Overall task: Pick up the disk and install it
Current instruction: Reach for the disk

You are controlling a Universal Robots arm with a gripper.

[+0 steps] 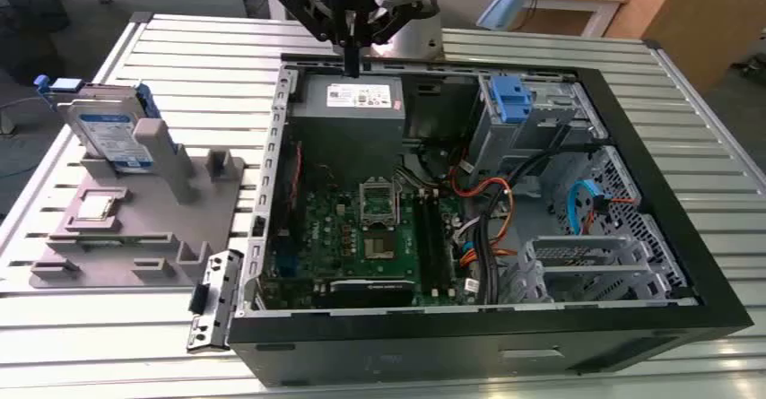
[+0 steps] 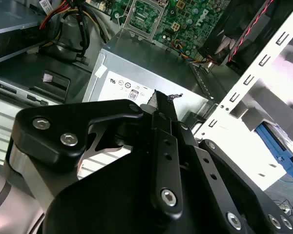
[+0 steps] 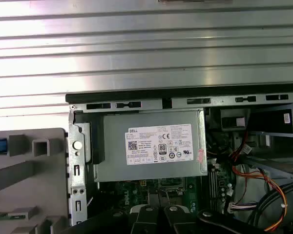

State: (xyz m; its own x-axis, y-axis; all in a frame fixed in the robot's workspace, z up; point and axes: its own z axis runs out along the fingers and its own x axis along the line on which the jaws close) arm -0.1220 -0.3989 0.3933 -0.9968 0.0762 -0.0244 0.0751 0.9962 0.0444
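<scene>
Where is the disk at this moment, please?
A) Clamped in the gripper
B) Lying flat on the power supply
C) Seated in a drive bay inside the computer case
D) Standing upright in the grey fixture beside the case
D: the disk stands upright in the grey fixture on the exterior view's left, outside the computer case, while the gripper hangs empty over the power supply.

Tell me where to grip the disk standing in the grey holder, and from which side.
Grip the disk by its free upper half, pinching across its two broad faces, and come from above. It stands on edge in the grey holder, whose posts hem in its lower part, so its top looks clearest for the tool.
</scene>
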